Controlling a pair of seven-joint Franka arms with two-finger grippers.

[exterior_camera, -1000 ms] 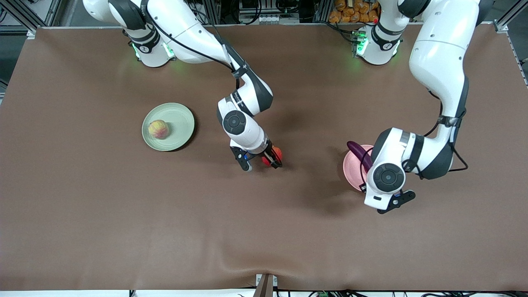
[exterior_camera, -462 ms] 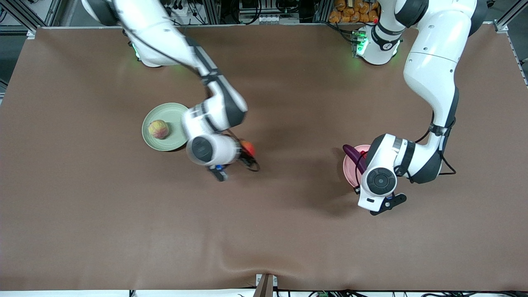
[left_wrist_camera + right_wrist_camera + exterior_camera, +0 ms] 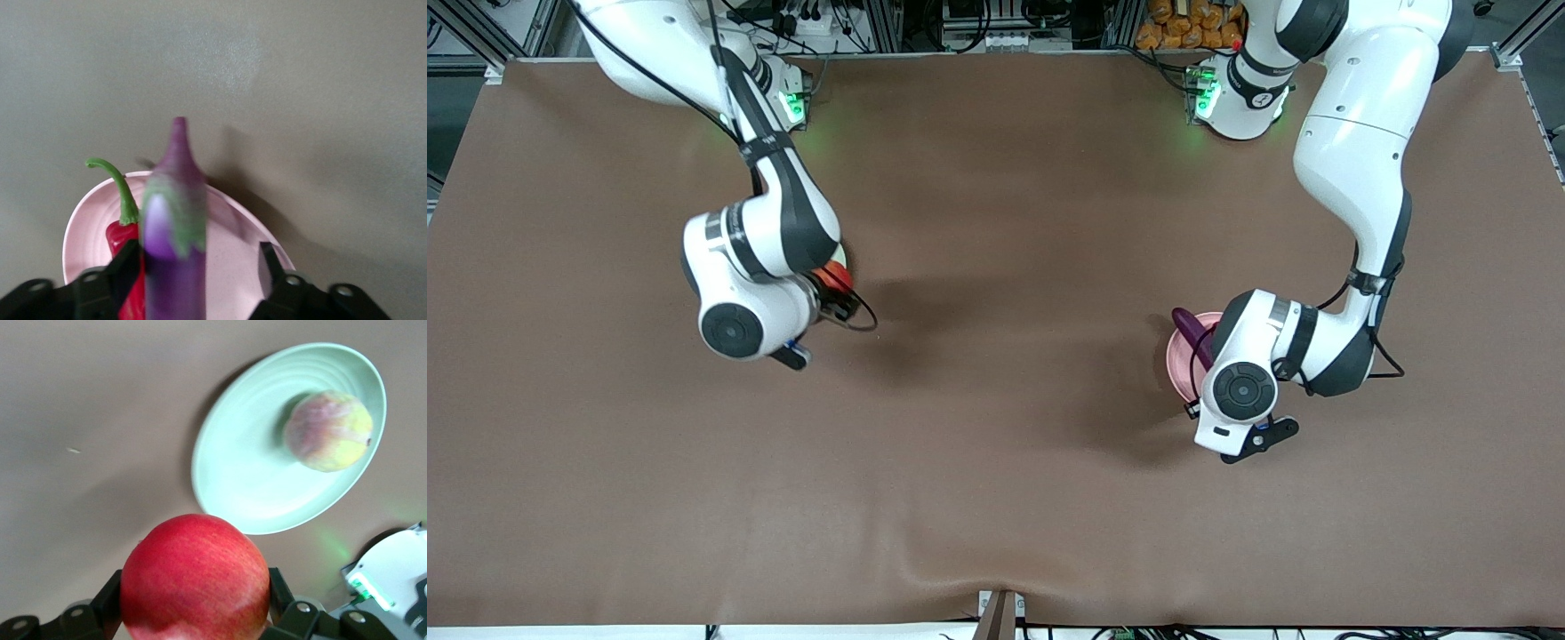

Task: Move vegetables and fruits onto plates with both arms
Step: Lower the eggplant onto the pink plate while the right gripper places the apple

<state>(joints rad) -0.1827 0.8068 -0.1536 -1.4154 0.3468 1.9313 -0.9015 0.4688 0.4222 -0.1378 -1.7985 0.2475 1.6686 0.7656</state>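
Your red fruit, pinched in the right tool, has swung in the last second from mid-counter to the upper left of the front view, now at the green plate's edge, where the peach lies; I judge it must still go over the plate and down before the release. At right of frame, your left tool has drifted slightly over the pink plate, its fingers spread around the upright eggplant, the chili lying beside it. The brown counter wrinkles at the bottom edge; racks line the top.
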